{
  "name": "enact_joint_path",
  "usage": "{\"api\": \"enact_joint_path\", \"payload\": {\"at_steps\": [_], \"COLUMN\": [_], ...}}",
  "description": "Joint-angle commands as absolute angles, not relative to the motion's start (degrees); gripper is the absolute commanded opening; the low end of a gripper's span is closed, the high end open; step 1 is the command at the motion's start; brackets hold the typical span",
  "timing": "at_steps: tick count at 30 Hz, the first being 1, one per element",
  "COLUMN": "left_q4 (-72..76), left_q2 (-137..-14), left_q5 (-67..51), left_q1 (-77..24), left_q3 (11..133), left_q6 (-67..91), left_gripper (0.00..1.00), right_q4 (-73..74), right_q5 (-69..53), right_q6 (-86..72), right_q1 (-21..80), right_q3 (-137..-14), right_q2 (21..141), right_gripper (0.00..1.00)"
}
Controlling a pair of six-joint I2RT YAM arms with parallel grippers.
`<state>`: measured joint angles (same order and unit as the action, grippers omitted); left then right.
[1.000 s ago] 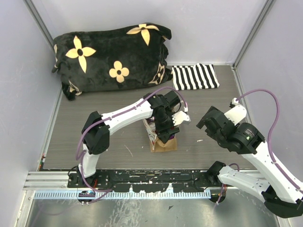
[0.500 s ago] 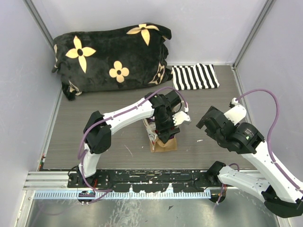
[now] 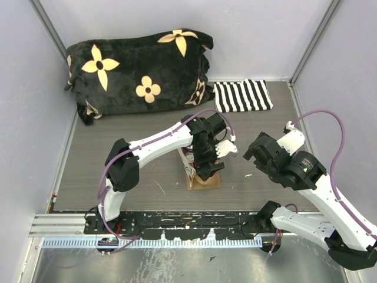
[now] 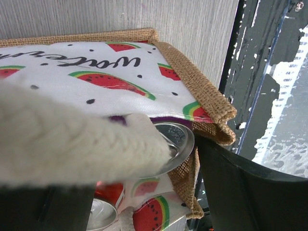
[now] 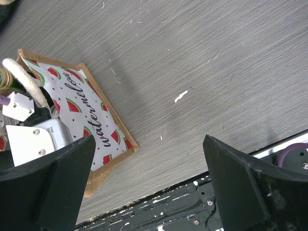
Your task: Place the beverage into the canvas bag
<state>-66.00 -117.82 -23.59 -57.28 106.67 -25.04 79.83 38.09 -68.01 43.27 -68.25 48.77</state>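
Two grippers are over the grey table (image 3: 88, 177). Nearest you, your right gripper (image 5: 149, 139) hovers with its jaws spread wide, just beside the canvas bag (image 3: 203, 181). Your left gripper (image 3: 209, 167) is at the bag's mouth, jaws also wide, with a cream handle (image 4: 72, 139) across its view. The beverage (image 4: 175, 137), a silver-topped can, is inside the bag. Farther back lie a striped cloth (image 3: 241, 96) and a black flowered cushion (image 3: 135, 71).
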Motion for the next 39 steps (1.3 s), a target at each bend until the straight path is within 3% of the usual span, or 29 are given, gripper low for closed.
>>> {"api": "enact_joint_path", "payload": {"at_steps": [1,6,12,22,39], "left_q4": [-70.6,-71.0,-70.4,-71.1,-72.5], "left_q2": [-119.2,-118.6,-118.7,-117.8,-116.3], "left_q5": [-27.0,-27.0,-27.3,-26.4,-26.2], "left_q1": [-59.1,-59.1,-59.1,-59.1,-59.1], "left_q3": [108.9,109.4,108.4,109.8,112.6], "left_q6": [-25.1,-25.0,-24.6,-24.1,-22.6], "left_gripper": [0.87,0.85,0.68,0.80,0.79], "right_q4": [78.8,78.6,78.3,78.3,77.5], "right_q5": [39.7,39.6,39.4,39.3,38.9], "right_q6": [-68.4,-68.5,-68.5,-68.6,-68.4], "right_q1": [43.0,43.0,43.1,43.1,43.1], "right_q3": [-69.5,-69.3,-69.1,-69.0,-68.6], "right_q2": [48.8,48.6,48.8,48.6,49.0], "right_gripper": [1.00,1.00,1.00,1.00,1.00]}}
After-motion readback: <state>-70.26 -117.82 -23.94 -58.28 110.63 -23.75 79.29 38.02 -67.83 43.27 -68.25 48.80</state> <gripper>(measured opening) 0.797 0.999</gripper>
